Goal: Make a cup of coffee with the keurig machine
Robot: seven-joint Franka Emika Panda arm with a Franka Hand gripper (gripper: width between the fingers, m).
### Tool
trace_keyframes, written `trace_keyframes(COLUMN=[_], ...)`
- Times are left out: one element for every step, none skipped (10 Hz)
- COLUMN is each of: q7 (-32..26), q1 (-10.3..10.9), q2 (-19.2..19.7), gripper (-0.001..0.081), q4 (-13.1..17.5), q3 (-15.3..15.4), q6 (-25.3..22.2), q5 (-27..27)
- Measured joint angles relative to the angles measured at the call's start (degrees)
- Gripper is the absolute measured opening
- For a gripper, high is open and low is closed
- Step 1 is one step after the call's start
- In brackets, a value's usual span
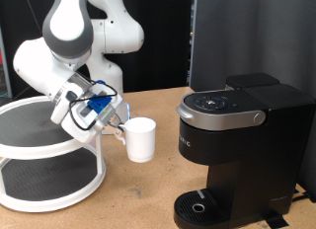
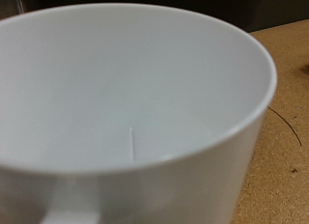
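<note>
Gripper (image 1: 117, 128) clamps the cup (image 1: 140, 139) by its handle, keurig machine (image 1: 237, 140) well beyond it; we keep the cup level, carry it slow

White ceramic mug (image 1: 140, 139): plain, upright, open mouth up, handle turned toward 9 o'clock in the exterior view, where the gripper (image 1: 117, 127) meets it. It hangs above the wooden table, at about 10 o'clock from the machine's drip base. In the wrist view the mug (image 2: 135, 108) fills the picture; its interior is empty and clean.

Keurig machine (image 1: 240, 150): black, boxy, standing at 3 o'clock from the mug and well apart from it. Lid down, silver-grey handle across the rounded brew head; nothing stands on the round drip base.
</note>
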Motion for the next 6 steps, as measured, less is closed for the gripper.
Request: trace_keyframes(q7=[-0.55,-0.77,-0.79,-0.76,-0.75,-0.76], q1=[0.16,0.22,0.43,0.60,0.71,0.89], q2=[0.95,1.88,2.81,3.74,4.65,5.60], gripper=[0.0070,0.0070,0.0070,0.0070,0.0070,0.0070], q4=[0.03,0.16,0.33,0.58,0.92,1.30], q3=[0.49,1.05,1.61,2.21,2.80,3.35], q6=[0.64,1.20,2.14,2.98,3.68,4.34], q5=[0.72,1.37,1.83,2.21,2.72,3.60])
